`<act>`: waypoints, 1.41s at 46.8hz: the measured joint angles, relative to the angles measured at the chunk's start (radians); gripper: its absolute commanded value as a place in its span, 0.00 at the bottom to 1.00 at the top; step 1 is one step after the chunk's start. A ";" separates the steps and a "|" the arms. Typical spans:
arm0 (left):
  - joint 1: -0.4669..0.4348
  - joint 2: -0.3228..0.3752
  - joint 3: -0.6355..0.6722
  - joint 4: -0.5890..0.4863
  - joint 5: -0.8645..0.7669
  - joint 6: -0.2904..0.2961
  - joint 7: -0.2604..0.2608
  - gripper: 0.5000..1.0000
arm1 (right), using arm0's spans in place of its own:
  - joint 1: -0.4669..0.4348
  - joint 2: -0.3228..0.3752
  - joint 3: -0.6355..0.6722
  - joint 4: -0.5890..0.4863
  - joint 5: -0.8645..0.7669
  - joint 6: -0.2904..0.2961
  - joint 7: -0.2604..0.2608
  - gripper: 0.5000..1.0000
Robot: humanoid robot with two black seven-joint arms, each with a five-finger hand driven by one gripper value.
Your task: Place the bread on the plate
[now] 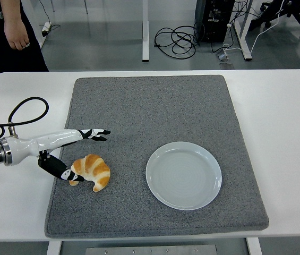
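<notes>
Left hand (80, 154): low over the grey mat (155, 106), fingers (97, 133) stretched forward and apart, thumb (65, 173) dropped beneath, tip against the croissant's near-left end; nothing gripped.
Croissant (91, 171): flat on the mat, just below and right of the hand, between thumb and fingers.
Plate (183, 175): pale, bare, well to the hand's right on the same mat.
Worktop (282, 133): white.
Person (11, 32): standing beyond the far-left corner.

Beyond my white table (277, 106) I see grey floor (112, 37), coiled black cables (173, 40), white desk legs (145, 29) and a standing person (6, 32).
</notes>
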 measured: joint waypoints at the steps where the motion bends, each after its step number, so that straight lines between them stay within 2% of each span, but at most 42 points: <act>1: 0.005 -0.006 -0.001 0.009 0.000 0.003 -0.003 0.88 | 0.000 0.000 0.000 0.000 0.000 0.000 0.000 1.00; 16: 0.081 -0.062 -0.003 0.069 0.001 0.040 -0.027 0.88 | -0.002 0.000 -0.002 0.000 0.000 0.000 0.000 1.00; 36: 0.132 -0.132 -0.004 0.175 0.003 0.083 -0.098 0.88 | -0.002 0.000 0.000 -0.001 0.000 0.000 0.000 1.00; 66: 0.168 -0.157 -0.003 0.197 0.003 0.110 -0.129 0.87 | -0.002 0.000 0.000 -0.002 0.000 0.000 0.000 1.00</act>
